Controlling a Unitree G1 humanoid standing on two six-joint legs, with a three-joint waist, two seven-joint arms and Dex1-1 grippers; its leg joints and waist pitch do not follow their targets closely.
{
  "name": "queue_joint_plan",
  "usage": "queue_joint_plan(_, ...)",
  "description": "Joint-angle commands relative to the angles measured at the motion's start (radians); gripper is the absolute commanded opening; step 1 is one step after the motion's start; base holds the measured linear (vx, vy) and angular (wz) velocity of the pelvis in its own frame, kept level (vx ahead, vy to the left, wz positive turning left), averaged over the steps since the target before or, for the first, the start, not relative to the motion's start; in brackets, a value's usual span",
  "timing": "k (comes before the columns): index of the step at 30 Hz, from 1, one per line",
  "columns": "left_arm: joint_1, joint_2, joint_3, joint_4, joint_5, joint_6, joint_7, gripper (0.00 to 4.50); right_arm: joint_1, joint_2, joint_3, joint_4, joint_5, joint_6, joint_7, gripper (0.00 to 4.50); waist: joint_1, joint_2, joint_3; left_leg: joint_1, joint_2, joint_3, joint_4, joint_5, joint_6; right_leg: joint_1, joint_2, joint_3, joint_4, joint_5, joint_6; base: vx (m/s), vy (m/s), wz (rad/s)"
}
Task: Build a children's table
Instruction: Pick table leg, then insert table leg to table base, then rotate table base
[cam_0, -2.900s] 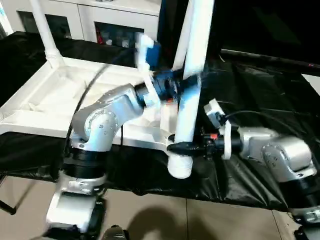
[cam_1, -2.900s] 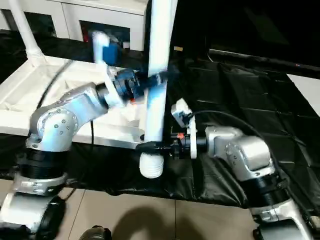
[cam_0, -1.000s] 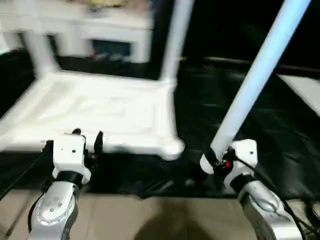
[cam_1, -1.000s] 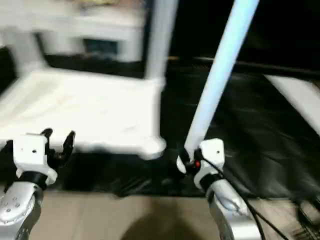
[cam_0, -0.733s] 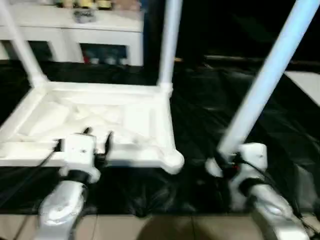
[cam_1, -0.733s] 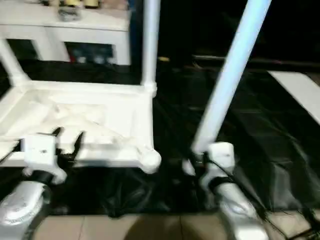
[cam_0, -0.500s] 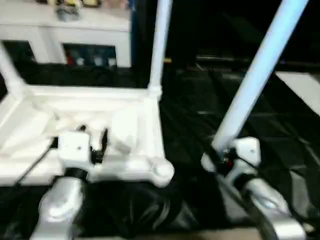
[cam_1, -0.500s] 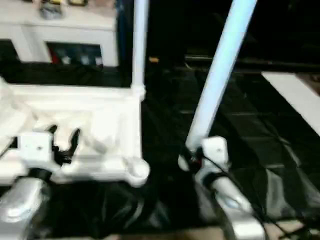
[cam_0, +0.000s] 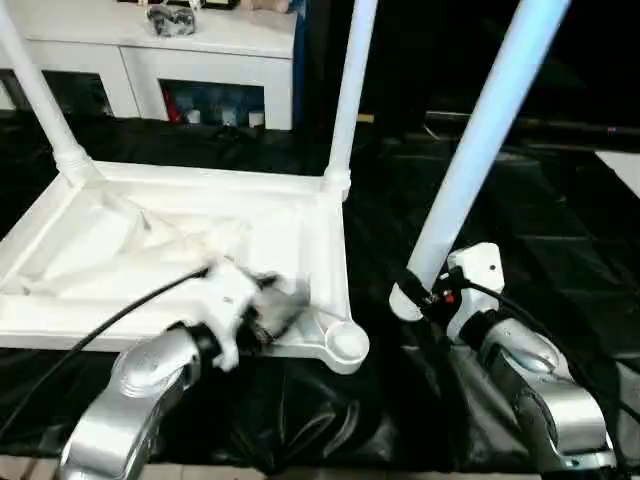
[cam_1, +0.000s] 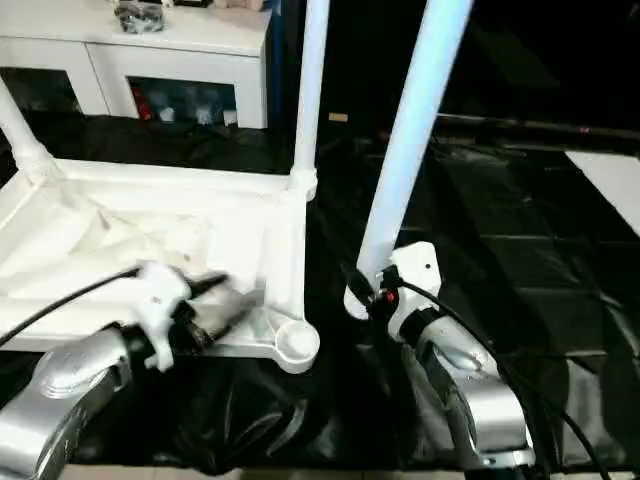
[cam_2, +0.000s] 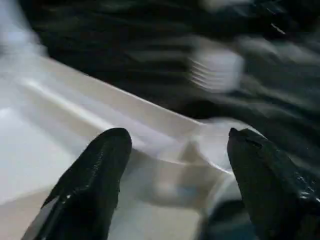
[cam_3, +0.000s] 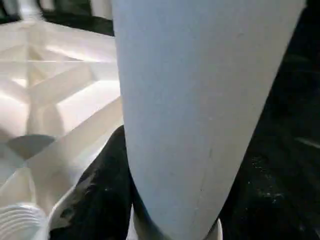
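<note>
The white table top (cam_0: 180, 250) lies upside down on the black-covered surface (cam_0: 560, 230), ribbed underside up, with two legs (cam_0: 40, 95) standing upright in its far corner sockets, one at the far left and one (cam_0: 350, 90) at the far right. The left tool (cam_0: 275, 305) reaches over the near rim beside the empty near-right socket (cam_0: 347, 343), its fingers (cam_2: 95, 175) spread wide and holding nothing. Further right, the right tool (cam_0: 420, 290) grips a third leg (cam_0: 480, 140) near its lower end, the leg's long axis rising and leaning up to the right.
</note>
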Motion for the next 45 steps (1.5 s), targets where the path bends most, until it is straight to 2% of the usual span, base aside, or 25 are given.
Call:
queue_joint_plan(1, -0.027, 0.02, -0.03, 0.023, 0.0, -0.002, -0.079, 3.5, -0.017, -0.016, 0.004, -0.003, 0.017, 0.001, 0.021, 1.89, 0.0, 0.008, -0.041, -0.006, 0.065, -0.013, -0.096, -0.071, 0.015, 0.035, -0.079, 0.048, -0.077, -0.043, -0.198, 0.0, 0.0, 0.0)
queue_joint_plan(2, -0.054, 0.044, -0.05, 0.046, 0.005, -0.005, -0.126, 3.5, -0.023, -0.023, 0.006, -0.001, 0.021, 0.002, 0.03, 1.89, 0.0, 0.008, -0.042, -0.009, 0.065, -0.012, -0.095, -0.052, 0.017, 0.038, -0.08, 0.048, -0.075, -0.021, -0.202, 0.0, 0.0, 0.0)
queue_joint_plan(4, -0.084, 0.07, -0.069, 0.074, 0.005, -0.003, -0.178, 3.5, -0.029, -0.026, 0.003, 0.003, 0.029, 0.005, 0.041, 1.89, 0.001, 0.014, -0.045, -0.007, 0.063, -0.009, -0.093, -0.019, 0.024, 0.036, -0.077, 0.045, -0.071, 0.023, -0.212, 0.0, 0.0, 0.0)
queue_joint_plan(5, -0.117, 0.095, -0.089, 0.109, 0.021, -0.017, -0.216, 3.5, -0.031, -0.029, -0.001, 0.009, 0.021, -0.002, 0.041, 1.89, 0.001, 0.012, -0.046, -0.009, 0.064, -0.01, -0.093, -0.01, 0.025, 0.039, -0.078, 0.045, -0.07, 0.035, -0.214, 0.0, 0.0, 0.0)
queue_joint_plan(6, -0.152, 0.117, -0.102, 0.149, 0.035, -0.037, -0.252, 3.5, -0.029, -0.031, -0.002, 0.015, 0.011, -0.01, 0.041, 1.89, 0.003, 0.017, -0.046, -0.006, 0.062, -0.008, -0.093, -0.008, 0.025, 0.036, -0.076, 0.044, -0.071, 0.043, -0.217, 0.0, 0.0, 0.0)
queue_joint_plan(8, -0.173, 0.128, -0.109, 0.174, 0.043, -0.051, -0.273, 3.5, -0.029, -0.032, -0.003, 0.019, 0.005, -0.014, 0.04, 1.89, 0.003, 0.016, -0.047, -0.008, 0.062, -0.007, -0.093, -0.003, 0.023, 0.039, -0.076, 0.044, -0.07, 0.053, -0.224, 0.0, 0.0, 0.0)
queue_joint_plan(9, -0.189, 0.138, -0.111, 0.196, 0.047, -0.055, -0.291, 3.5, -0.027, -0.031, -0.004, 0.018, 0.007, -0.015, 0.044, 1.89, 0.004, 0.022, -0.048, -0.01, 0.063, -0.007, -0.093, 0.001, 0.021, 0.042, -0.079, 0.044, -0.067, 0.061, -0.23, 0.0, 0.0, 0.0)
queue_joint_plan(10, -0.2, 0.145, -0.113, 0.213, 0.052, -0.062, -0.305, 3.33, -0.025, -0.03, -0.005, 0.017, 0.01, -0.013, 0.048, 1.89, 0.002, 0.02, -0.048, -0.01, 0.065, -0.005, -0.094, 0.0, 0.02, 0.041, -0.078, 0.044, -0.068, 0.065, -0.235, 0.0, 0.0, 0.0)
queue_joint_plan(14, -0.232, 0.183, -0.114, 0.259, 0.054, -0.07, -0.361, 3.02, -0.017, -0.019, -0.017, 0.009, 0.037, 0.001, 0.053, 1.88, 0.002, 0.027, -0.048, -0.009, 0.068, -0.003, -0.096, -0.021, 0.012, 0.041, -0.08, 0.044, -0.067, 0.056, -0.249, 0.0, 0.0, 0.0)
queue_joint_plan(16, -0.241, 0.194, -0.118, 0.275, 0.054, -0.076, -0.374, 2.76, -0.016, -0.019, -0.016, 0.009, 0.04, 0.003, 0.054, 1.88, 0.003, 0.026, -0.047, -0.008, 0.069, -0.002, -0.096, -0.026, 0.012, 0.04, -0.079, 0.044, -0.068, 0.053, -0.253, 0.0, 0.0, 0.0)
queue_joint_plan(17, -0.25, 0.2, -0.122, 0.297, 0.055, -0.081, -0.39, 2.7, -0.016, -0.017, -0.014, 0.007, 0.043, 0.006, 0.056, 1.88, 0.003, 0.033, -0.046, -0.006, 0.07, -0.001, -0.097, -0.039, 0.009, 0.037, -0.079, 0.044, -0.07, 0.037, -0.256, 0.0, 0.0, 0.0)
queue_joint_plan(18, -0.253, 0.203, -0.124, 0.305, 0.055, -0.08, -0.399, 2.68, -0.015, -0.016, -0.012, 0.006, 0.043, 0.006, 0.058, 1.88, 0.003, 0.031, -0.046, -0.006, 0.07, 0.0, -0.097, -0.042, 0.008, 0.038, -0.079, 0.044, -0.07, 0.035, -0.257, 0.0, 0.0, 0.0)
queue_joint_plan(19, -0.261, 0.205, -0.126, 0.323, 0.057, -0.086, -0.416, 2.65, -0.015, -0.014, -0.01, 0.004, 0.041, 0.006, 0.059, 1.88, 0.004, 0.036, -0.046, -0.006, 0.071, -0.001, -0.098, -0.044, 0.006, 0.038, -0.081, 0.044, -0.069, 0.036, -0.262, 0.0, 0.0, 0.0)
queue_joint_plan(20, -0.265, 0.206, -0.127, 0.331, 0.058, -0.09, -0.424, 2.55, -0.016, -0.013, -0.01, 0.003, 0.039, 0.005, 0.059, 1.88, 0.004, 0.033, -0.045, -0.007, 0.07, 0.0, -0.098, -0.045, 0.006, 0.038, -0.08, 0.044, -0.071, 0.031, -0.262, 0.0, 0.0, 0.0)
queue_joint_plan(22, -0.273, 0.205, -0.129, 0.346, 0.054, -0.085, -0.442, 2.28, -0.02, -0.009, -0.01, 0.006, 0.036, 0.004, 0.057, 1.88, 0.005, 0.037, -0.045, -0.008, 0.071, 0.001, -0.097, -0.032, 0.007, 0.039, -0.082, 0.045, -0.069, 0.042, -0.266, 0.0, 0.0, 0.0)
queue_joint_plan(26, -0.289, 0.199, -0.134, 0.371, 0.059, -0.097, -0.456, 2.08, -0.014, -0.009, -0.007, 0.001, 0.043, 0.003, 0.059, 1.88, 0.006, 0.04, -0.045, -0.008, 0.071, 0.002, -0.096, -0.026, 0.008, 0.039, -0.082, 0.045, -0.069, 0.051, -0.268, 0.0, 0.0, 0.0)
queue_joint_plan(33, -0.311, 0.183, -0.147, 0.414, 0.068, -0.116, -0.477, 1.66, -0.01, -0.007, -0.002, -0.003, 0.039, 0.002, 0.058, 1.88, 0.005, 0.042, -0.044, -0.01, 0.072, 0.002, -0.097, -0.031, 0.005, 0.041, -0.083, 0.046, -0.07, 0.049, -0.27, 0.0, 0.0, 0.0)
queue_joint_plan(34, -0.314, 0.18, -0.147, 0.42, 0.07, -0.118, -0.479, 1.43, -0.01, -0.007, -0.002, -0.003, 0.039, 0.002, 0.058, 1.88, 0.005, 0.042, -0.045, -0.01, 0.072, 0.003, -0.097, -0.027, 0.006, 0.041, -0.083, 0.046, -0.07, 0.049, -0.27, 0.0, 0.0, 0.0)
queue_joint_plan(36, -0.316, 0.18, -0.153, 0.423, 0.072, -0.117, -0.49, 1.35, -0.007, -0.008, 0.001, -0.006, 0.037, 0.002, 0.06, 1.88, 0.005, 0.045, -0.044, -0.01, 0.073, 0.002, -0.097, -0.027, 0.006, 0.039, -0.083, 0.046, -0.07, 0.054, -0.272, 0.0, 0.0, 0.0)
queue_joint_plan(43, -0.313, 0.182, -0.163, 0.427, 0.076, -0.113, -0.502, 0.88, -0.007, -0.008, 0.007, -0.009, 0.037, 0.005, 0.065, 1.88, 0.005, 0.043, -0.044, -0.011, 0.074, 0.002, -0.098, -0.027, 0.01, 0.04, -0.085, 0.046, -0.07, 0.051, -0.275, 0.0, 0.0, 0.0)
queue_joint_plan(45, -0.314, 0.177, -0.16, 0.428, 0.074, -0.112, -0.502, 0.66, -0.011, -0.009, 0.007, -0.006, 0.037, 0.004, 0.068, 1.88, 0.004, 0.037, -0.044, -0.012, 0.074, 0.004, -0.098, -0.022, 0.013, 0.04, -0.084, 0.046, -0.07, 0.052, -0.274, 0.0, 0.0, 0.0)
